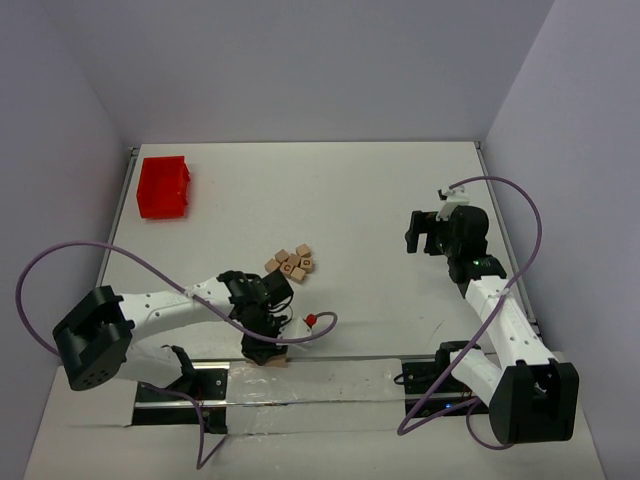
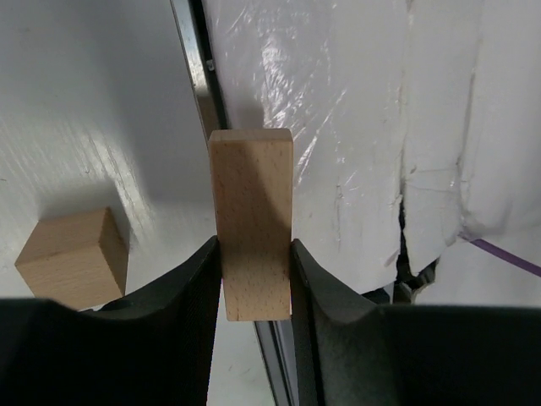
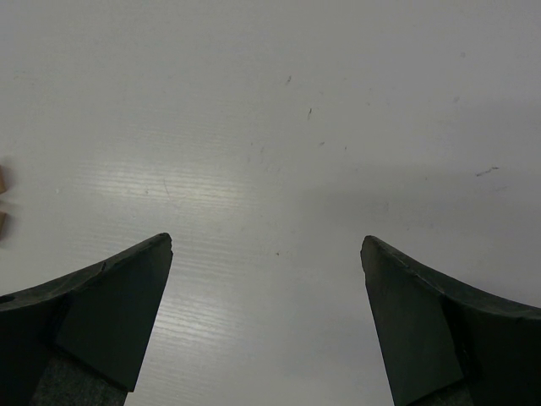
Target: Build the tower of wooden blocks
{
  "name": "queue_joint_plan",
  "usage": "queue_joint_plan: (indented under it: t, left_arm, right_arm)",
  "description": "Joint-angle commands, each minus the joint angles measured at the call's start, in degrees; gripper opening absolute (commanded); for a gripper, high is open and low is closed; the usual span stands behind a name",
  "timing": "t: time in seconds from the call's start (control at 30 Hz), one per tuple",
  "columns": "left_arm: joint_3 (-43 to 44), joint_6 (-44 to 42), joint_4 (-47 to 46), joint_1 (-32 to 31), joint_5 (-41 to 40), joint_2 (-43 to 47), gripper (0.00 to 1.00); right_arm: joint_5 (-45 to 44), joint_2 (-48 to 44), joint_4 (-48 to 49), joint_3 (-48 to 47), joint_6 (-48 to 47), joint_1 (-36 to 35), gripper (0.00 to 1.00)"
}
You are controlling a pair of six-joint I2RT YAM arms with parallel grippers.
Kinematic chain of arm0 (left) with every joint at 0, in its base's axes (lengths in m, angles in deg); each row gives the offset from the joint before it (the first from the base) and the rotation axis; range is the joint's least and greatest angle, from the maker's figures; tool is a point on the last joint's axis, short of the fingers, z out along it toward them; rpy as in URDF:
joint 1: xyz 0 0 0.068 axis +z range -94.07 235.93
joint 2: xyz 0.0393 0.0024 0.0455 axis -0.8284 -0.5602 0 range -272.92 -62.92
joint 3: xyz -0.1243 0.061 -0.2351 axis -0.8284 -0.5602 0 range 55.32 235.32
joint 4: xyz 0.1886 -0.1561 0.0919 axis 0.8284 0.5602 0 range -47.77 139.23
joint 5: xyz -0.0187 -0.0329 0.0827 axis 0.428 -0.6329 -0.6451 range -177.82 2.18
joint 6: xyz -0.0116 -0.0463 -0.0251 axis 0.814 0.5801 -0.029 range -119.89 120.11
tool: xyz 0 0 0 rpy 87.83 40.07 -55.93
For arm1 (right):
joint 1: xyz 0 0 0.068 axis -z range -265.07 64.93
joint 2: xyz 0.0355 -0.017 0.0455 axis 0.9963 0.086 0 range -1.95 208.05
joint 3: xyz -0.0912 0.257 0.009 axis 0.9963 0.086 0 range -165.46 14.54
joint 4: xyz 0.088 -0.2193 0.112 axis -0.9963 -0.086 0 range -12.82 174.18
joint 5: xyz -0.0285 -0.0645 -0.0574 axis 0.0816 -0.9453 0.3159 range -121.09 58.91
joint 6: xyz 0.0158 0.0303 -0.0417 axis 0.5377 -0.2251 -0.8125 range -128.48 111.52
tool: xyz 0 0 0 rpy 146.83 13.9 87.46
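Observation:
My left gripper [image 2: 252, 249] is shut on a plain light-tan wood block [image 2: 250, 186] that sticks out past the fingertips, over the metal rail at the table's near edge. A second plain cube [image 2: 74, 258] rests on the table just to its left. From above, the left gripper [image 1: 264, 347] points down at the near table edge, with a bit of tan block [image 1: 277, 361] showing under it. Several lettered cubes [image 1: 291, 263] lie clustered mid-table. My right gripper [image 3: 266, 245] hangs open over bare table, far right [image 1: 424, 232].
A red plastic bin [image 1: 163, 187] stands at the far left of the white table [image 1: 350, 200]. Purple cables loop round both arms. The metal rail [image 1: 330, 357] and crinkled plastic sheet [image 2: 355, 127] border the near edge. Block edges [image 3: 2, 199] peek in at the right wrist view's left.

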Motion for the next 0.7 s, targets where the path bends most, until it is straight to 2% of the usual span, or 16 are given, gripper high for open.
queue_joint_plan:
  t: [0.0, 0.27, 0.67]
  left_arm:
    - [-1.3, -1.9, -7.9, -0.4, -3.5, -1.9, 0.00]
    - [2.6, -4.0, -15.9, 2.4, -7.0, -9.8, 0.00]
    - [14.1, -10.8, -18.7, 16.3, -8.0, -23.4, 0.00]
  right_arm:
    - [-0.8, 0.4, 1.1, -3.3, -0.3, 0.3, 1.00]
    - [-1.0, 0.0, 0.9, -3.1, -0.3, 0.3, 1.00]
    - [-1.0, 0.0, 1.1, -3.3, -0.4, 0.3, 1.00]
